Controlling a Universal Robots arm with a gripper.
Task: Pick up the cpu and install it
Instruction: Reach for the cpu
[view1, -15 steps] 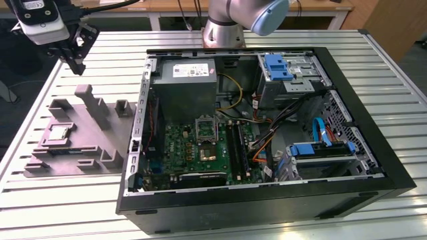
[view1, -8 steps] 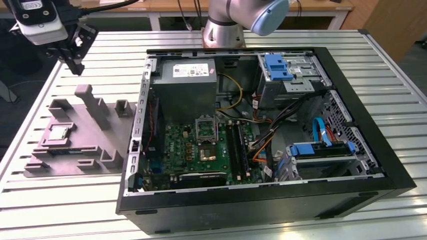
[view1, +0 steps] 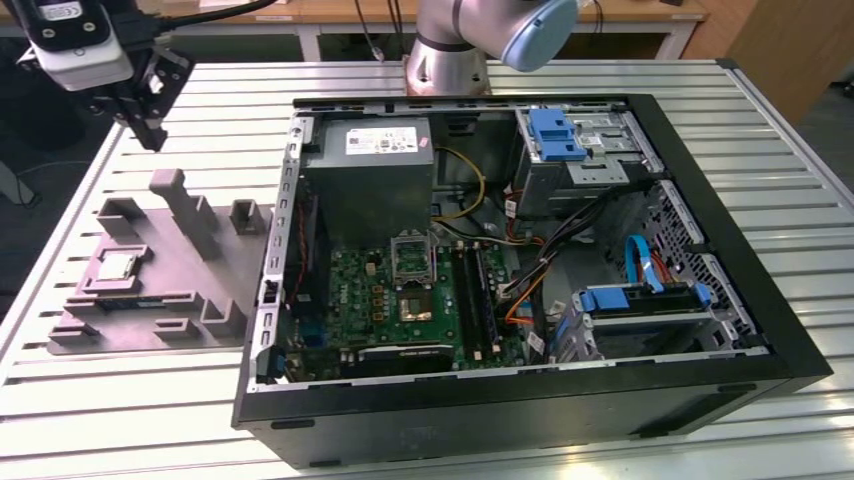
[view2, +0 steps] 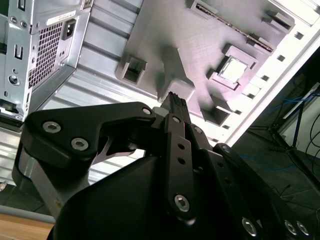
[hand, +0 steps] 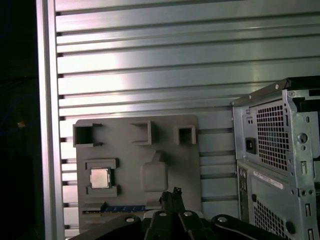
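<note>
The cpu (view1: 118, 265), a small square chip with a pale silver top, lies in a square recess of the grey plastic block (view1: 174, 290) on the table, at the exterior view's left. Both wrist views look down on the cpu (view2: 233, 70) (hand: 100, 177) in the block (view2: 200, 45) (hand: 135, 160). My gripper (view1: 150, 140) hangs well above the table, over the far end of the block, with its black fingers (view2: 175, 100) pressed together and nothing between them. The fingertips (hand: 175, 192) point down at the block, off to one side of the cpu.
An open black computer case (view1: 747, 330) lies on the slatted metal table (view1: 134, 420), beside the block. Inside are a green motherboard (view1: 387, 310), a grey power supply (view1: 380, 170), cables and blue drive brackets. A memory stick (hand: 120, 207) lies in the block near the cpu.
</note>
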